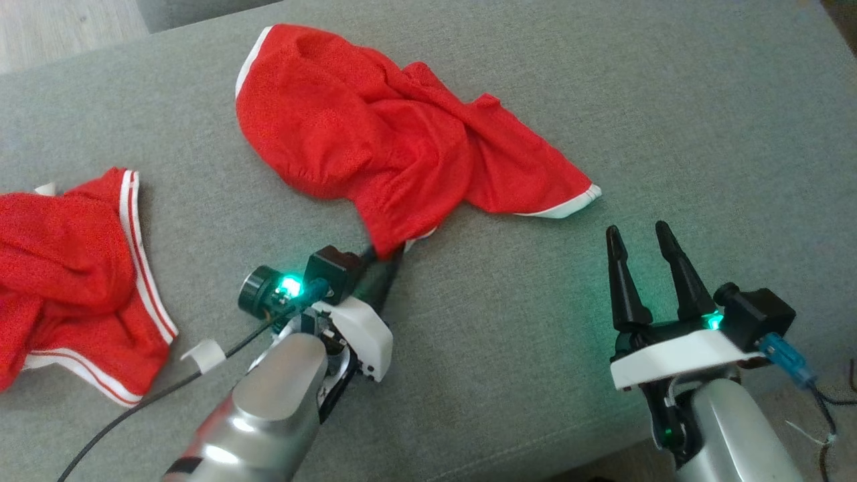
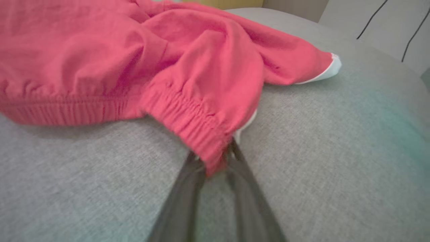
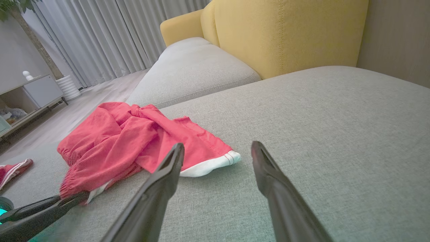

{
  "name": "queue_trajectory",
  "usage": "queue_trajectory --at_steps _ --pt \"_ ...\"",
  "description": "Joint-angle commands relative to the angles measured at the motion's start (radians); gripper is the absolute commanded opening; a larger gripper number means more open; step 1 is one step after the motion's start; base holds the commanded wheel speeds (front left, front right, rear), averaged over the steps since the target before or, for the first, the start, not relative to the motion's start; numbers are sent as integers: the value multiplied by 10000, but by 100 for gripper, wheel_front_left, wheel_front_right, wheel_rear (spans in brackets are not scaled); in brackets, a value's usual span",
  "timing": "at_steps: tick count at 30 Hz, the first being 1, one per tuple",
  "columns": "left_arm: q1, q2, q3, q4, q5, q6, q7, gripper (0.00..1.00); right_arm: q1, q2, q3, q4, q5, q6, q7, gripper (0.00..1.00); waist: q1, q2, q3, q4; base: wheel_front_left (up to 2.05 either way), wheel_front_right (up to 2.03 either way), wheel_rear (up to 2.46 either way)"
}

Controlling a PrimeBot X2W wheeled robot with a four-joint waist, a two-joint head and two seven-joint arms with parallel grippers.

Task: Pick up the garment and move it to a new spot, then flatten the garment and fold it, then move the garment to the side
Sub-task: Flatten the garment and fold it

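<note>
Left gripper (image 1: pixel 387 258) has its jaws nearly closed on the garment (image 1: pixel 375 134) edge at its fingertips, so pickup seems in hand; next, lift and carry it clear.

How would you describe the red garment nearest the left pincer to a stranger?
On the grey cushion, look at the middle: the crumpled garment with its elastic waistband in the left pincer. Unlike the second garment at the left edge, with thin white stripes, it has one broad white hem.
</note>
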Motion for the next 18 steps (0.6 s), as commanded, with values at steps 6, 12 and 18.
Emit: queue_trajectory --at_steps 6,12,18 --pt "-288 21 -30 -526 -208 -173 -606 0 -145 -27 166 -296 -22 67 -110 100 0 0 -204 130 0 0 0" --pt "69 56 -105 -1317 -182 -219 -845 0 -70 -27 85 -153 -119 67 -110 100 0 0 -642 553 0 0 0" --pt "862 485 0 -2389 -123 -237 -873 0 71 -27 107 84 -209 67 -110 100 0 0 -1237 1138 0 0 0"
